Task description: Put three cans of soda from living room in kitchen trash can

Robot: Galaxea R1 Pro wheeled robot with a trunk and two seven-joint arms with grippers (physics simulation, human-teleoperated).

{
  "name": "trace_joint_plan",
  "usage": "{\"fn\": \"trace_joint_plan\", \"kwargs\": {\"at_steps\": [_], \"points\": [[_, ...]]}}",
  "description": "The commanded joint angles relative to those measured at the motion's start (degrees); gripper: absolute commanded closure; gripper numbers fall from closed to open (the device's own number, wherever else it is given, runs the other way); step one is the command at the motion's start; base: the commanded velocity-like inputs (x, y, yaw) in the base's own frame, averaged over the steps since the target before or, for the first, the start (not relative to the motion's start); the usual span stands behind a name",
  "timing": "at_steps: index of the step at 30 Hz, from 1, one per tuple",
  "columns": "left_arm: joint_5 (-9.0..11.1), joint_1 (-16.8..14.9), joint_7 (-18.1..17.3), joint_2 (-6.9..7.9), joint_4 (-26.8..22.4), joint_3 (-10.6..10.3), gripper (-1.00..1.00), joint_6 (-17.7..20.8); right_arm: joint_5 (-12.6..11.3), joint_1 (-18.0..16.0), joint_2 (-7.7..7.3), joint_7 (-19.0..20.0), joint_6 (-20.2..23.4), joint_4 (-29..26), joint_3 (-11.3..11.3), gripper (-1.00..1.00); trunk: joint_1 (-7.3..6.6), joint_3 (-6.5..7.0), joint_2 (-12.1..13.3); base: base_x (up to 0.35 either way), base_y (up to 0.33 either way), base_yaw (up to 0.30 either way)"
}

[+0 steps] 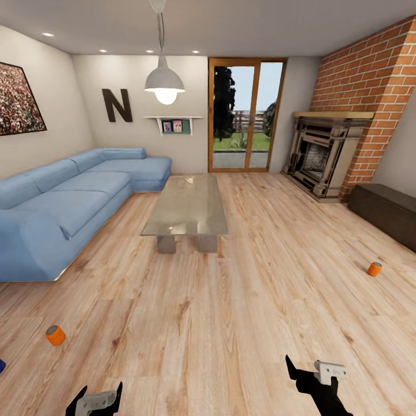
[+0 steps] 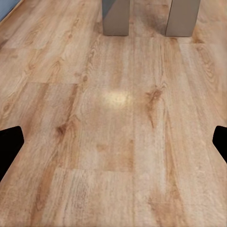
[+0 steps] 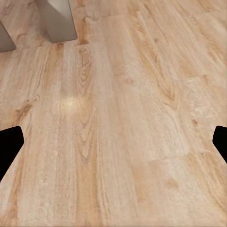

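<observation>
On the pale wood floor (image 1: 231,323) of the living room, one orange soda can (image 1: 55,335) sits at the lower left of the head view, standing upright with its silver top showing, and a second orange soda can (image 1: 374,268) stands far over on the right, near the dark low cabinet (image 1: 386,212). A sliver of dark blue (image 1: 2,365) peeks in at the left edge just below the first can, too cropped to name. Both cans are well apart from each other and from the arms. Down at the bottom edge, the left pincer (image 1: 95,398) hangs above bare boards with its black fingers spread and nothing between them; the right pincer (image 1: 315,372) is likewise spread wide and carrying nothing. From the left wrist view, the dark fingertips (image 2: 10,144) sit at either edge over wood grain, with two grey legs (image 2: 116,18) of the coffee table ahead; the right wrist view gives the same spread fingertips (image 3: 10,144) over floor. Beyond, the glass coffee table (image 1: 186,205) stands mid-room, the blue L-shaped sofa (image 1: 63,202) along the left wall under the crowd photo (image 1: 17,101) and black letter N (image 1: 117,105), the brick fireplace (image 1: 346,127) on the right.
</observation>
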Motion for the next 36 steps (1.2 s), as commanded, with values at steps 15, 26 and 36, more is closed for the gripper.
{"fn": "trace_joint_plan", "kwargs": {"at_steps": [15,26,36], "points": [[0.0,0.0,0.0,0.00,0.0,0.0,-1.00,0.0,-0.1,0.0,0.01,0.1,-0.1,0.0,-0.2,-1.00,0.00,0.50,0.0,0.000,0.000,-0.165],[-0.1,0.0,0.0,-0.04,0.0,0.0,-1.00,0.0,0.0,0.0,0.01,-0.2,-0.6,0.0,-0.2,-1.00,0.00,1.18,0.0,0.000,-0.078,-0.224],[-0.2,0.0,0.0,0.00,0.0,-0.1,-1.00,0.0,0.0,0.0,0.01,-0.2,-0.9,0.0,-0.2,-1.00,0.00,1.83,0.0,0.000,-0.257,-0.206]]}}
